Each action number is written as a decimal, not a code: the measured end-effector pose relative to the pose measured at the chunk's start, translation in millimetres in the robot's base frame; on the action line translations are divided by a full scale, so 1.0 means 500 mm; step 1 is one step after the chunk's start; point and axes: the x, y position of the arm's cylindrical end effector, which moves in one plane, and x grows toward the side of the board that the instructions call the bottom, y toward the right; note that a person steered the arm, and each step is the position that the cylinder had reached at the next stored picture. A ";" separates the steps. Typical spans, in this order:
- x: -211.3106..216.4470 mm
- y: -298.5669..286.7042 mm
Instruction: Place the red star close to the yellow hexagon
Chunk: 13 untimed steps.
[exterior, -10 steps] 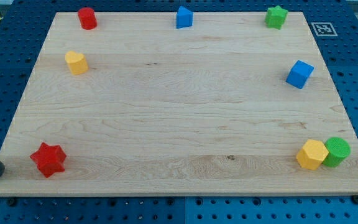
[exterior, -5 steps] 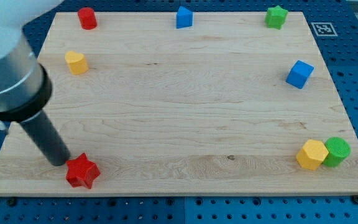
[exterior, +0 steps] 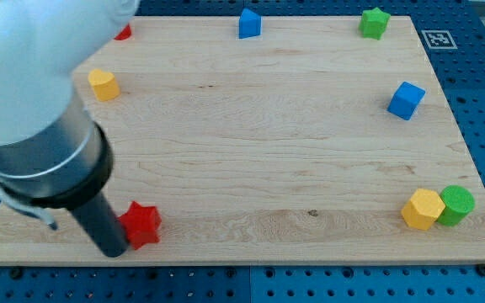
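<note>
The red star [exterior: 142,224] lies near the board's bottom edge at the view's lower left. My tip [exterior: 113,250] touches the star's left side, slightly below it, and the rod hides part of the star's left points. The yellow hexagon [exterior: 422,209] sits at the view's lower right, far from the star, touching a green cylinder [exterior: 456,204] on its right.
A yellow block [exterior: 102,84] sits at the left. A red block [exterior: 124,32], half hidden by the arm, a blue block [exterior: 248,23] and a green star [exterior: 375,22] line the top edge. A blue cube [exterior: 406,100] sits at the right. The wooden board [exterior: 251,143] ends just below the star.
The arm came in from the left edge and my tip pushed the red star to the right along the bottom edge. The other blocks have not moved.
</note>
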 end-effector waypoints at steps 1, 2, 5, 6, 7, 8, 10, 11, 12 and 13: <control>-0.014 0.062; -0.036 0.136; -0.016 0.329; 0.007 0.261; 0.007 0.156; -0.039 0.082; -0.119 0.099; -0.119 0.142; -0.120 0.196; -0.128 0.254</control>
